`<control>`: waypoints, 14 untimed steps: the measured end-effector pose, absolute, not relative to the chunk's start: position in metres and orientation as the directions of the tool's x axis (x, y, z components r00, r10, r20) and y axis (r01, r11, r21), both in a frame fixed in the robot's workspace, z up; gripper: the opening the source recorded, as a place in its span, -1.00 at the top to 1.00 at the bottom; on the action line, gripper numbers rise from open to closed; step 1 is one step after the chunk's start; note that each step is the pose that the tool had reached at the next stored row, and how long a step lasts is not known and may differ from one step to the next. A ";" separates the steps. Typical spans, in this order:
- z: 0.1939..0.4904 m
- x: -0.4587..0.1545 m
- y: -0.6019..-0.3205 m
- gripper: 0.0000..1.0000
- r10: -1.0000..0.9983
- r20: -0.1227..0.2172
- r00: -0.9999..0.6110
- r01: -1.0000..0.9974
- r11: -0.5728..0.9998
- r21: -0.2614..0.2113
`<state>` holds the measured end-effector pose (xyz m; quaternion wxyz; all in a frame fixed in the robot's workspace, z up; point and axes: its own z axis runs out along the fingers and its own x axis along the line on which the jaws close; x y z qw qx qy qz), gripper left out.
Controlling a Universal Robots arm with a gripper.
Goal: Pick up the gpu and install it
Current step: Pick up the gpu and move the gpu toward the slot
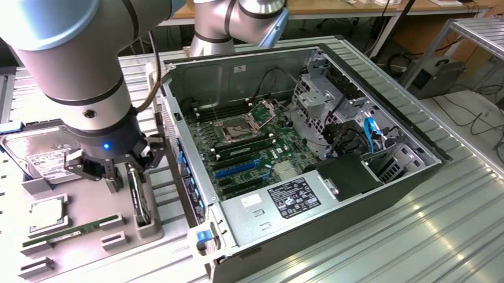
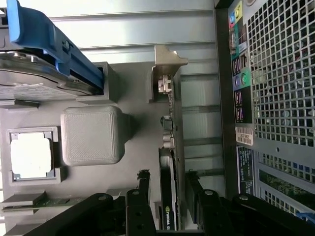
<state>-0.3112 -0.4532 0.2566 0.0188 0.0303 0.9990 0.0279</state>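
The gpu [image 1: 141, 203] is a thin black card standing on its edge in a slot of the grey holder tray [image 1: 87, 194], just to the exterior view's left of the open computer case [image 1: 315, 177]. In the wrist view the gpu [image 2: 172, 147] runs away from the camera, with its pale metal bracket [image 2: 167, 61] at the far end. My gripper [image 1: 128, 175] hangs low over the card's near half. It is open, and its two black fingers [image 2: 143, 183] straddle the card, one on each side. A small gap shows between one finger and the card.
On the same tray lie a silver hard drive [image 1: 43, 156] with a blue rail [image 2: 49, 44], a CPU [image 1: 47, 215] and a green RAM stick [image 1: 71, 231]. A grey block [image 2: 91, 135] stands beside the card. The case's perforated rear panel [image 2: 280, 73] is close by; the motherboard [image 1: 252, 147] lies exposed.
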 end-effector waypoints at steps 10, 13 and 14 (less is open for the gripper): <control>0.248 -0.311 -0.456 0.15 0.062 -0.036 -0.997 0.060 0.996 0.063; 0.247 -0.311 -0.456 0.32 0.062 -0.036 -0.997 0.060 0.996 0.063; 0.247 -0.311 -0.456 0.32 0.062 -0.036 -0.997 0.060 0.996 0.063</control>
